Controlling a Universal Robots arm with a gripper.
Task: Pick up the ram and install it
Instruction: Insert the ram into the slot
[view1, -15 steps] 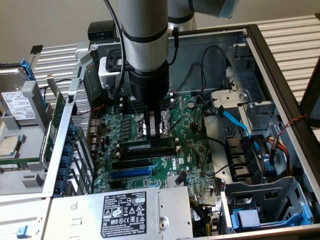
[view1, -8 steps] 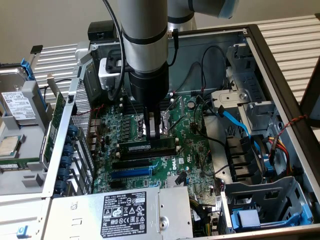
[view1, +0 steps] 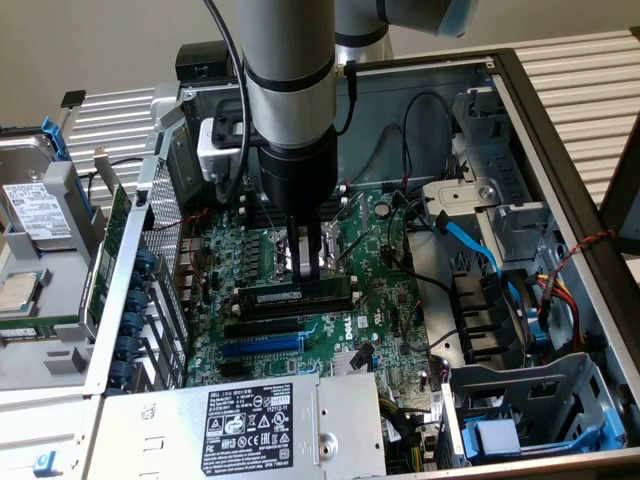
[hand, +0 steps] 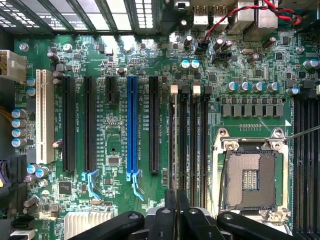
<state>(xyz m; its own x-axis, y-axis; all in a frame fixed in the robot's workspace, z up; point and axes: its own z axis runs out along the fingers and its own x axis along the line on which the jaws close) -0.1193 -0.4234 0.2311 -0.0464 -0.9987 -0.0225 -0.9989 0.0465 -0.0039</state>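
The ram (view1: 272, 297) is a long thin stick with a white label strip. It stands on edge along a black memory slot on the green motherboard (view1: 380, 310), inside the open computer case. My gripper (view1: 311, 268) comes straight down from the arm onto the stick's top edge, right of its middle, with the fingers shut on it. In the wrist view the two black fingers (hand: 170, 212) press together, and the ram (hand: 176, 150) runs away from them edge-on in line with the memory slots (hand: 192, 145).
The bare CPU socket (hand: 250, 175) lies beside the memory slots. A blue expansion slot (view1: 262, 345) and black ones sit nearer the labelled power supply (view1: 250, 415). Blue cable (view1: 470, 240) and drive cages (view1: 520, 400) fill the exterior view's right; a hard drive (view1: 30, 210) rests outside the case.
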